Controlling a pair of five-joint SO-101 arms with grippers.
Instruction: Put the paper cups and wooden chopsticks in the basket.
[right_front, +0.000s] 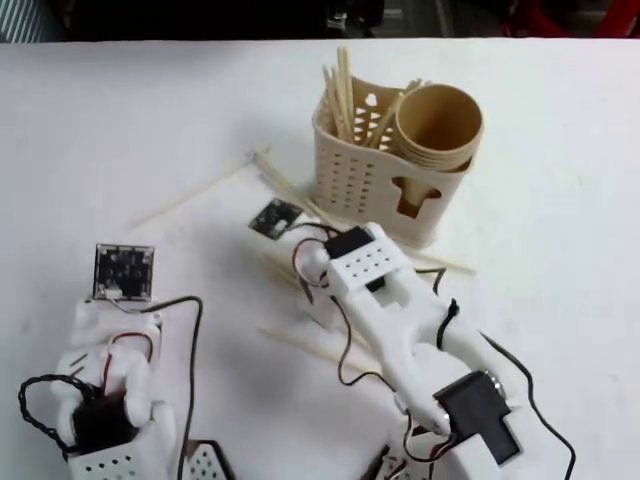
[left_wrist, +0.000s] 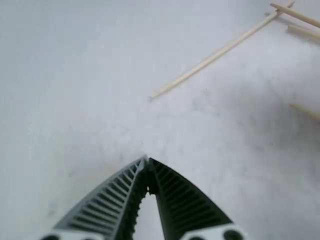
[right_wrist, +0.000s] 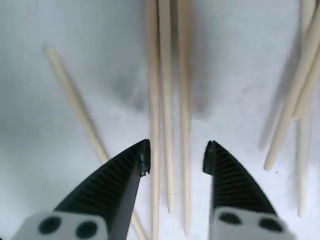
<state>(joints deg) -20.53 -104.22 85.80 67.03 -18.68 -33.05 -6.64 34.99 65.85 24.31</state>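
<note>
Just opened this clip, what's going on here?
The cups and several upright chopsticks already stand in the basket. The right gripper is open above three loose chopsticks lying on the table; more lie scattered nearby. The left gripper is shut and empty above the table.

A white table (right_front: 120, 130) spreads under the right gripper (right_wrist: 175, 159). Ahead of it, past the table's edge, a dark background (right_front: 200, 20) holds a red shape (right_front: 575, 18).
</note>
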